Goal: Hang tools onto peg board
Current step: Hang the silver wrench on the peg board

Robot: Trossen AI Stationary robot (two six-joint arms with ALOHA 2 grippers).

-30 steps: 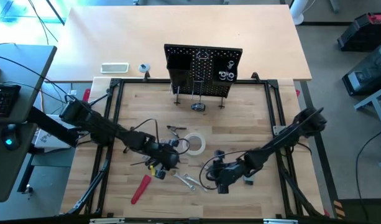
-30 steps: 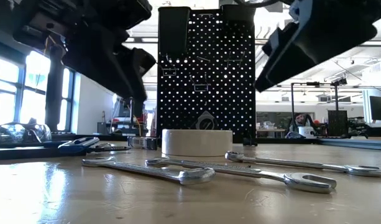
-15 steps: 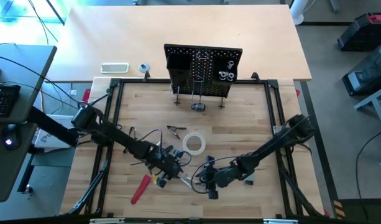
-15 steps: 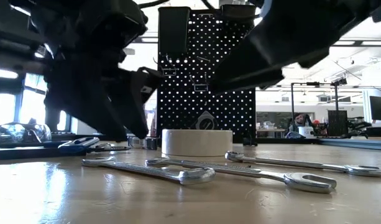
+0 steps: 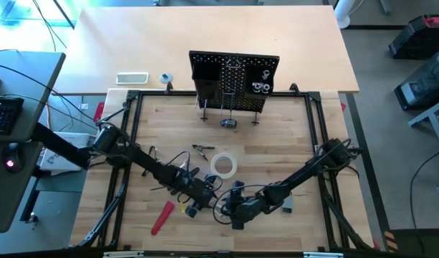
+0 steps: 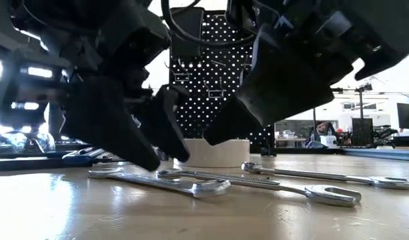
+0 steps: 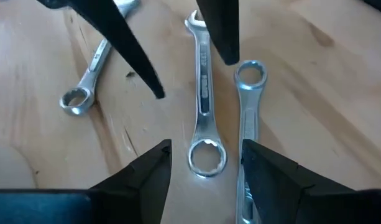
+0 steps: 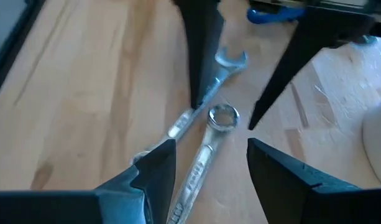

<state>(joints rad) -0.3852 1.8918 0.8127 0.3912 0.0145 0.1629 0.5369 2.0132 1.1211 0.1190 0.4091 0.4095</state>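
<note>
- High view: both arms reach into the near middle of the table. The left gripper and the right gripper hang close together over the silver wrenches. The red-handled tool lies just outboard of the left gripper, and the white tape roll lies just beyond both. The peg board stands well beyond them at the far edge. Its black bin shows no contents I can make out; round items hang on its other side, too small to name.
- Low view: both grippers are low over the table with fingers apart and nothing between them. The wrenches lie flat right below. With the two so close, I judge that only one arm should descend at a time, to avoid a clash.
- Left wrist view: the left gripper's fingers stand apart, straddling the ring end of one wrench. A second wrench lies just beside it. To grip well, I judge it should close across the one shank only and keep clear of the neighbour.
- Right wrist view: the right gripper's fingers are apart, with a wrench's ring end just ahead of them. The other arm's dark fingers stand right over the same wrenches.
</note>
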